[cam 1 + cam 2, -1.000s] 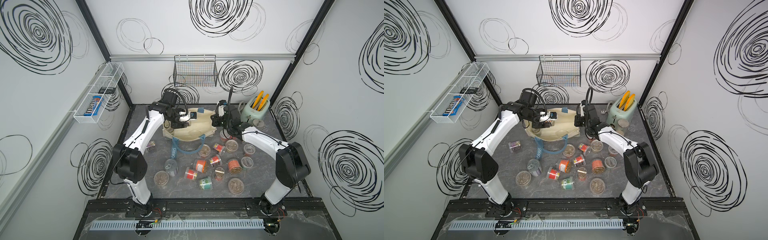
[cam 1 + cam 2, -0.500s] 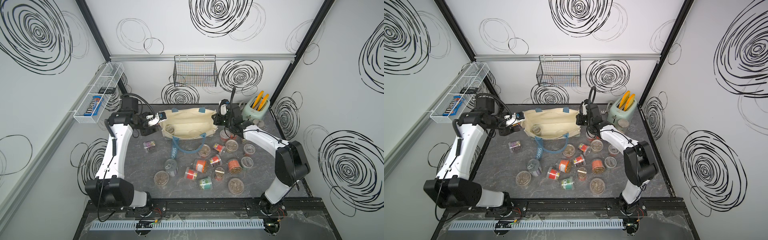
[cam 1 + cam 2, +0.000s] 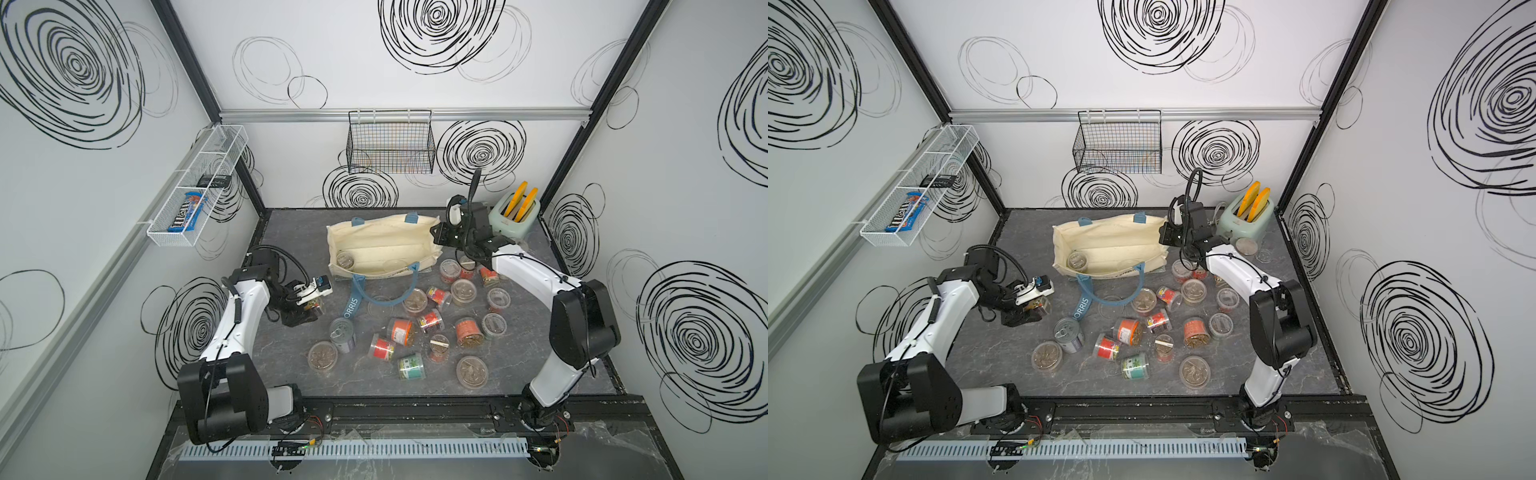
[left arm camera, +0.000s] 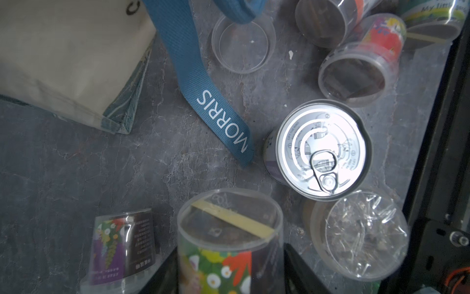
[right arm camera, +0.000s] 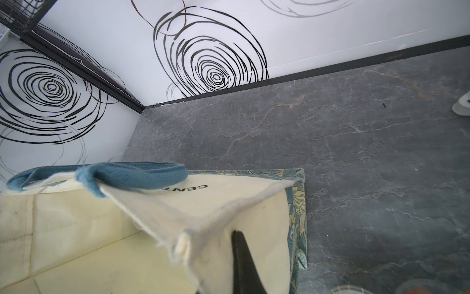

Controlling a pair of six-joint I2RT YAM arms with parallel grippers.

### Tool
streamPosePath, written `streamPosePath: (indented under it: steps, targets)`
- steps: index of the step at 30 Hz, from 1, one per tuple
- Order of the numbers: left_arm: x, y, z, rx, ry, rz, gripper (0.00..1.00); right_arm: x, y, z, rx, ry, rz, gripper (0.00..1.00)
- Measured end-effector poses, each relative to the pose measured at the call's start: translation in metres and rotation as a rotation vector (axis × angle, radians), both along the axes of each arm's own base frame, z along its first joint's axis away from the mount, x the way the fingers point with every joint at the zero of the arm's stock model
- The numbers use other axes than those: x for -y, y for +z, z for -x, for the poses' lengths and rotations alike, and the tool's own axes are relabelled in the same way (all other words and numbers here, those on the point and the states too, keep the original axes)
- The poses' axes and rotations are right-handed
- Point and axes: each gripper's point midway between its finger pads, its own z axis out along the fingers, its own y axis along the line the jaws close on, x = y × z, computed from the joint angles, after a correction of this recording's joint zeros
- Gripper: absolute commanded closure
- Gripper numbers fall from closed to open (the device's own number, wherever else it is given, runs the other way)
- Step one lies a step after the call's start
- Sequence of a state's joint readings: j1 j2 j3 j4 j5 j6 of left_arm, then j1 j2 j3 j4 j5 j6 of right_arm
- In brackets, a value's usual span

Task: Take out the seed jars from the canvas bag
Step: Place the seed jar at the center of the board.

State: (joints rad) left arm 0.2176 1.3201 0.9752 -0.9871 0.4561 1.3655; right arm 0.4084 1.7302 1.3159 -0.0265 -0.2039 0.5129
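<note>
The cream canvas bag [image 3: 382,245] [image 3: 1108,245] lies open at the back of the table, and one seed jar [image 3: 345,261] [image 3: 1076,261] shows inside it. Several seed jars [image 3: 419,332] lie scattered in front of it. My left gripper [image 3: 309,309] [image 4: 229,269], low at the front left, is shut on a seed jar with a green and red flowered label [image 4: 229,244]; a purple-labelled jar [image 4: 122,244] lies right beside it. My right gripper [image 3: 437,237] [image 5: 229,244] is shut on the bag's right rim, holding the cloth [image 5: 203,219] up.
A pull-tab metal can [image 3: 343,332] [image 4: 320,150] stands by the blue MORRIS strap [image 3: 351,307]. A loose clear lid [image 3: 380,305] lies under the blue handle. A mint toaster [image 3: 515,212] sits back right. A wire basket [image 3: 390,145] and a white shelf [image 3: 195,187] hang on the walls.
My left arm has come out of the bag with a jar, swung left, then forward and down beside the purple-labelled jar. The right gripper has kept its hold on the bag's rim.
</note>
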Motion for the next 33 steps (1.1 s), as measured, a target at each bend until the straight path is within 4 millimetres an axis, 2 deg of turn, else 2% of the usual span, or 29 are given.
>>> streamPosePath:
  steps: [8, 13, 16, 21, 25, 28, 30, 33]
  targets:
    - [0.001, -0.034, -0.014, -0.051, 0.000, -0.034, 0.39, 0.000, 0.000, 0.000, -0.005, 0.001, -0.003, 0.90]
    - [0.003, -0.053, -0.014, -0.124, 0.014, -0.028, 0.36, 0.000, -0.001, 0.001, -0.007, 0.002, -0.003, 0.90]
    - [0.004, -0.056, -0.013, -0.146, 0.030, -0.017, 0.28, 0.000, -0.001, 0.001, -0.008, 0.003, -0.003, 0.90]
    - [0.009, -0.054, -0.013, -0.163, 0.042, 0.013, 0.22, 0.000, -0.001, 0.001, -0.008, 0.003, -0.002, 0.89]
    - [0.009, -0.045, -0.020, -0.164, 0.061, 0.036, 0.22, 0.000, 0.000, 0.001, -0.011, 0.003, 0.000, 0.89]
    - [0.008, -0.029, -0.027, -0.158, 0.087, 0.063, 0.19, 0.000, 0.000, 0.001, -0.011, 0.005, 0.003, 0.89]
    - [0.006, -0.012, -0.035, -0.149, 0.120, 0.080, 0.17, 0.000, 0.000, 0.001, -0.012, 0.006, 0.005, 0.89]
    - [0.001, 0.031, -0.057, -0.099, 0.182, 0.110, 0.16, 0.000, 0.000, 0.002, -0.011, 0.008, 0.009, 0.89]
